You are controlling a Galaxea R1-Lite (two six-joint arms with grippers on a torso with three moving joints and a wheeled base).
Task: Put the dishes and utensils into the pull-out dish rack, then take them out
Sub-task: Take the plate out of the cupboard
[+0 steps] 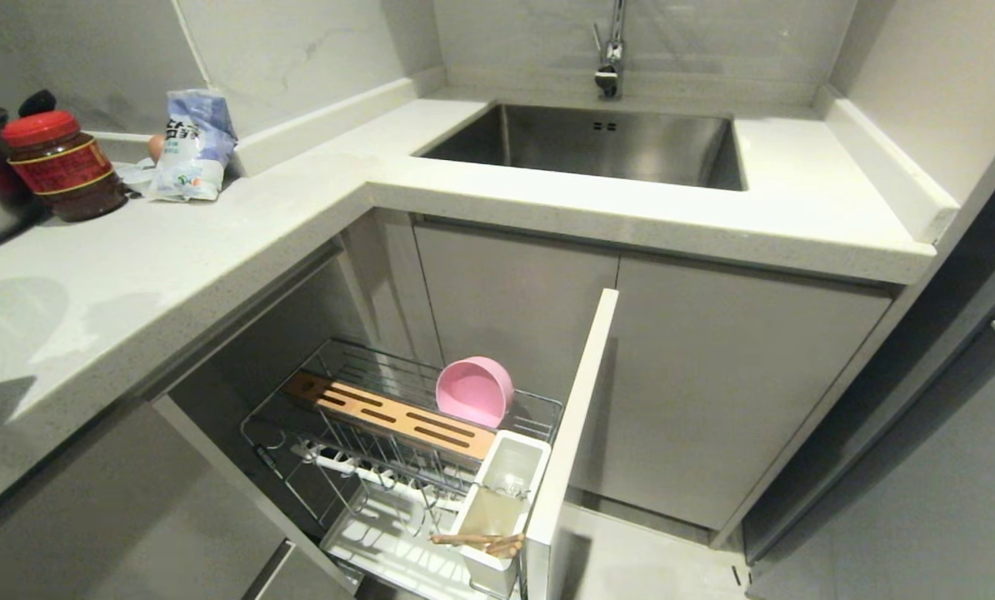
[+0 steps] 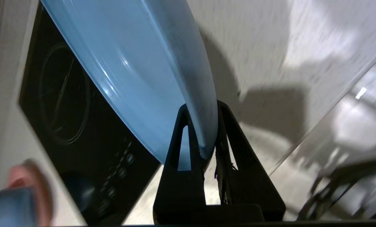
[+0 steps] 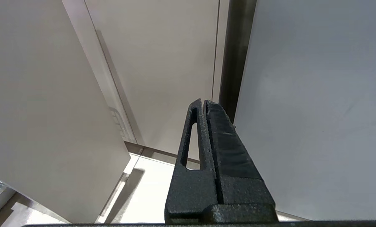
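We log: head view evenly lit from overhead, soft shadows on countertop (image 1: 89,300), straight edges bowed near frame borders. Left wrist view motion-smeared, glare streaks on blue plate (image 2: 128,63). Right wrist view sharp, bright floor patch.

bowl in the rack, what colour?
Pink bowl, tipped on its side in the wire dish rack; the head view shows it best.

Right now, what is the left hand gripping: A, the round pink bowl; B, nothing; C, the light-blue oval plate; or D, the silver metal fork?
C: in the left wrist view the left hand is closed on the rim of the light-blue oval plate, while the round pink bowl sits in the chrome wire pull-out dish rack.
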